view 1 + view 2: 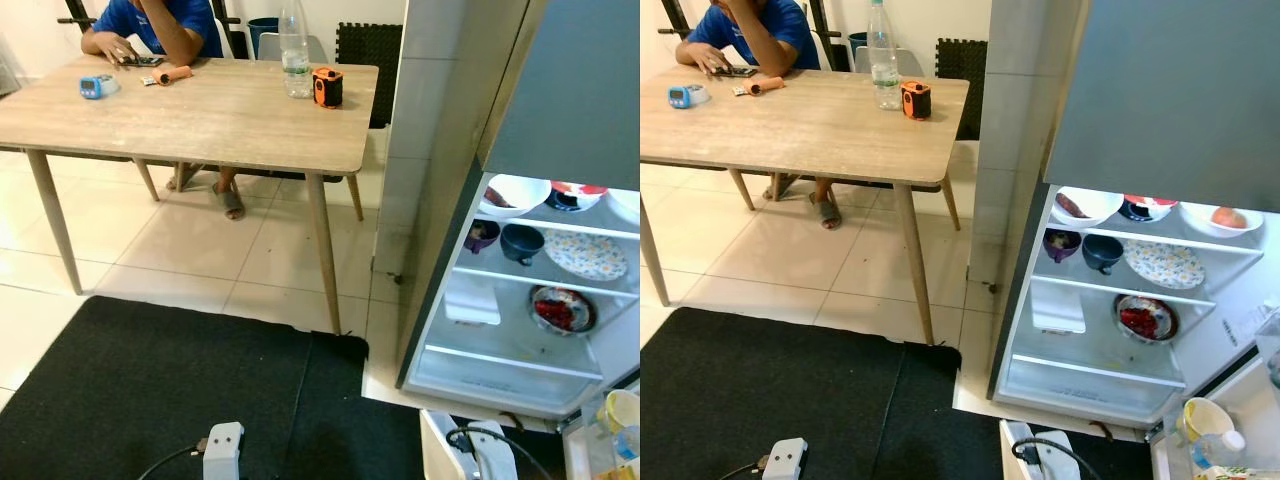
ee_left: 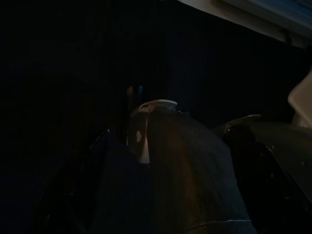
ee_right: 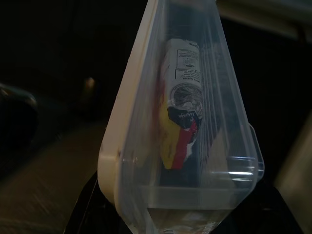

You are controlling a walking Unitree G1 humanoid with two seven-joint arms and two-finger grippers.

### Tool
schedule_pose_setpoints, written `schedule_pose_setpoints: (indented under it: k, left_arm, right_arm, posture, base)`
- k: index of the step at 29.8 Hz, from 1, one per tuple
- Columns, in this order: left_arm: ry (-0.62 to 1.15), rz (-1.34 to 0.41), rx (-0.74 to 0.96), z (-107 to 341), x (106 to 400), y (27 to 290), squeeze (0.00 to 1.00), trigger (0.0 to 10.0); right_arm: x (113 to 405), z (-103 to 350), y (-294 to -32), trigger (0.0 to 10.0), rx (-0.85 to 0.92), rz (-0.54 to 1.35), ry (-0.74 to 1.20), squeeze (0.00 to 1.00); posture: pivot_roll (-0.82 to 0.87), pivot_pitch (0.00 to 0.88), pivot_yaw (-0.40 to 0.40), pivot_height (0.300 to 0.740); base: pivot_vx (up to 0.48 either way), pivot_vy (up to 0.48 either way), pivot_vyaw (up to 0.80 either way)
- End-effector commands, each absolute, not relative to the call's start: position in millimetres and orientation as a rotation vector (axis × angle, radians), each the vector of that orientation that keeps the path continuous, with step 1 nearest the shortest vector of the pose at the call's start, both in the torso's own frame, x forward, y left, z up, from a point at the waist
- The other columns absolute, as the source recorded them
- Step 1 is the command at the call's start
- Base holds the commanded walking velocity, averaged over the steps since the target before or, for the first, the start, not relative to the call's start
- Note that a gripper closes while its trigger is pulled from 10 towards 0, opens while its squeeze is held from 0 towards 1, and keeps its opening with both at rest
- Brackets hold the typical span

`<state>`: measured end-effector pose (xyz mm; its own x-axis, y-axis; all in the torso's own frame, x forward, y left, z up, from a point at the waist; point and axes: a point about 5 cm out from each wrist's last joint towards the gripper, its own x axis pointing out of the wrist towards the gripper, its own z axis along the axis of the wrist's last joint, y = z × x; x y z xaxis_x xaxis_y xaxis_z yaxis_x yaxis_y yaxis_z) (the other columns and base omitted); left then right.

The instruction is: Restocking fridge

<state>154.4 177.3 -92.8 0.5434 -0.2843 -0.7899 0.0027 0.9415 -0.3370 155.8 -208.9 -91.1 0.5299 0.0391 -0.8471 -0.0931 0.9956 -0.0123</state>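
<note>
Right gripper [image 3: 185, 229] is clamping a clear plastic container [image 3: 180, 117] with a cream lid, seen edge-on in the right wrist view; a wrapped item [image 3: 183, 117] with yellow, red and white print is sitting inside it. Left gripper's view is very dark, so whether its fingers are open or closed cannot be told.

Fridge [image 1: 1120, 300] is standing with its door open at the right, its interior lit. White bowls [image 1: 1085, 205] are lining the top shelf, with a round fruit [image 1: 1228, 216] in the bowl at the right end. Two dark cups [image 1: 1102, 252] and a patterned plate [image 1: 1165, 265] are sitting on the middle shelf, a bowl of red food [image 1: 1145, 320] on the one below. A wooden table [image 1: 200, 115] is carrying a water bottle [image 1: 294, 55] and an orange-black object [image 1: 327, 86] near its far right corner. A person in a blue shirt [image 1: 160, 25] is sitting at the far edge. A black mat [image 1: 150, 390] is covering the floor nearby.
</note>
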Motion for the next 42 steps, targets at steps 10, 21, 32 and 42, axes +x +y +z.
schedule_pose_setpoints:
  k: [10,21,32,42]
  left_arm:
    - [1.007,-0.174,-0.319,-94.8,151.3,173.4,0.00,10.0]
    - [1.002,-0.157,-0.296,-94.6,152.9,174.3,0.00,10.0]
    - [0.987,-0.182,-0.320,-93.3,154.5,172.6,0.00,10.0]
    - [0.983,-0.191,-0.317,-92.5,156.5,171.6,0.00,10.0]
  right_arm:
    - [151.7,-91.6,-215.2,10.0,-0.086,0.066,1.022,0.00]
    - [153.9,-90.9,-214.8,10.0,-0.082,0.056,1.016,0.00]
    - [159.0,-88.7,-215.6,10.0,-0.066,0.038,1.000,0.00]
    - [160.5,-87.9,-216.7,10.0,-0.075,0.042,1.001,0.00]
  posture:
    - [-0.08,0.085,-0.018,0.740]
    - [-0.08,0.087,-0.019,0.740]
    - [-0.08,0.077,-0.021,0.740]
    - [-0.08,0.071,-0.027,0.740]
  base:
    - [0.000,-0.323,0.00]
    - [0.000,0.000,0.00]
    - [0.079,0.000,0.00]
    - [0.313,0.000,0.00]
